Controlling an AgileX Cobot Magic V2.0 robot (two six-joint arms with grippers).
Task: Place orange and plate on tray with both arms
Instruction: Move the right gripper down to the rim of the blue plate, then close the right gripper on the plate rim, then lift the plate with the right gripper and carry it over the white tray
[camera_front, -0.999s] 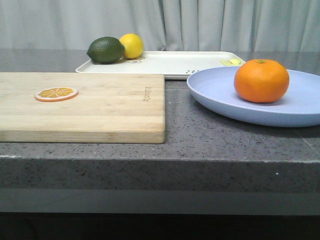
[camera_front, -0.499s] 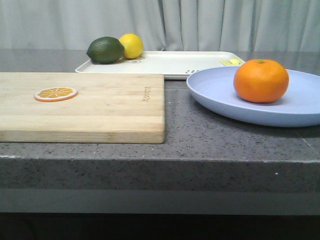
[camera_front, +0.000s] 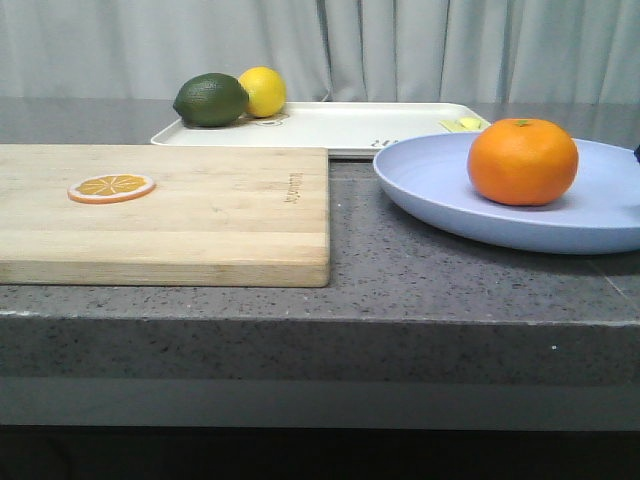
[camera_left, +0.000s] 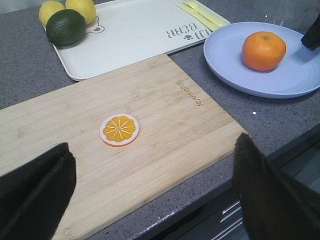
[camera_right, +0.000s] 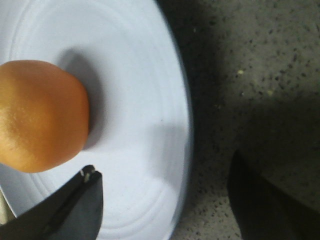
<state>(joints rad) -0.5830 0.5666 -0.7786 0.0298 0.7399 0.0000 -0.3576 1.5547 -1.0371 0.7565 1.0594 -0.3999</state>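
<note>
On the dark speckled desk (camera_front: 400, 290) we see the orange (camera_front: 522, 161) sitting on the pale blue plate (camera_front: 440, 190), a little off the plate's centre, with its green stem spot facing up. The plate rests flat on the desk at our right side, just in front of the cream-white tray (camera_front: 340, 128), whose near rim lies close behind the plate's far edge. Neither the orange nor the plate is on the tray.

At the tray's far left corner a dark green lime (camera_front: 211, 100) and a yellow lemon (camera_front: 263, 91) sit touching each other; our left wrist view shows a second lemon (camera_left: 51, 10) beside them. Pale yellow cutlery (camera_left: 202, 13) lies at the tray's right end. A light wooden cutting board (camera_front: 200, 220) lies to the left of the plate, and a thin orange slice (camera_front: 111, 187) rests flat on it toward its left part.

Our left hand (camera_left: 155, 185) hangs above the near edge of the cutting board, fingers spread wide and holding nothing. Our right hand (camera_right: 165, 205) is also spread apart and empty; it sits at the plate's rim, one finger (camera_right: 75, 210) over the plate's surface close by the orange, the other over the bare desk outside the rim. We cannot tell whether either finger touches the plate.
</note>
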